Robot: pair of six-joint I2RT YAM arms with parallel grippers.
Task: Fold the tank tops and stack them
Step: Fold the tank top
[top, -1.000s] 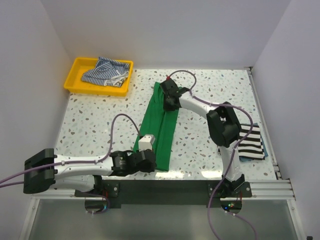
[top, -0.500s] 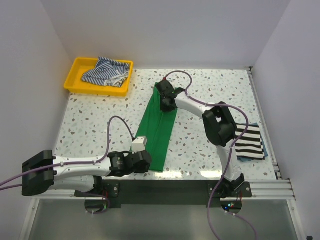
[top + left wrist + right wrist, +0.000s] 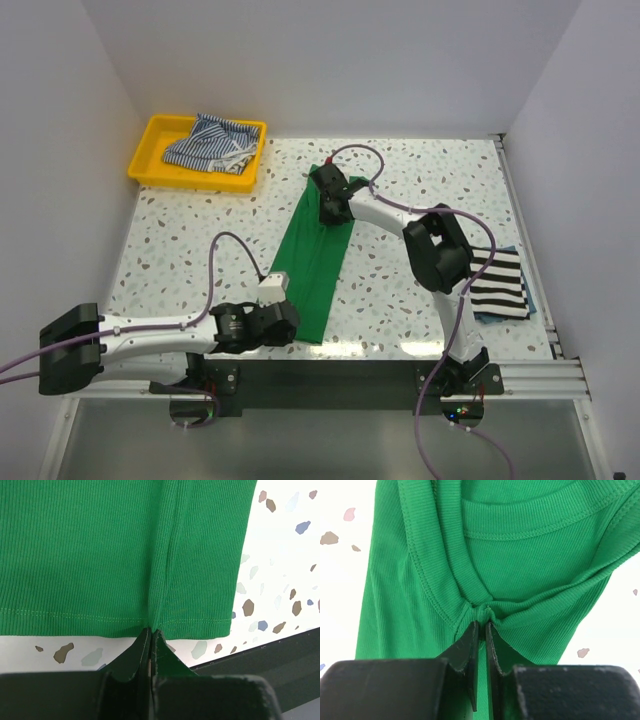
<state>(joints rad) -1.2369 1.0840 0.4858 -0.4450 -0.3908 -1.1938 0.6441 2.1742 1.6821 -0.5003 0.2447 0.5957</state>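
Observation:
The green tank top [image 3: 318,262] lies folded lengthwise as a long strip on the table, stretched between both grippers. My left gripper [image 3: 288,318] is shut on its bottom hem [image 3: 150,625] at the near end. My right gripper [image 3: 330,205] is shut on the bunched strap and neckline cloth [image 3: 481,614] at the far end. The blue-and-white striped tank top [image 3: 212,142] lies crumpled in the yellow tray [image 3: 150,170]. The black-and-white striped tank top [image 3: 500,285] lies folded at the right edge, over a bit of blue cloth.
The yellow tray stands at the back left corner. The right arm's elbow [image 3: 440,250] rises above the table next to the striped pile. The table's dark front edge [image 3: 280,650] runs just on the near side of the left gripper.
The left gripper has shifted slightly left with the green top held in it, so the strip's near end has slid that way.

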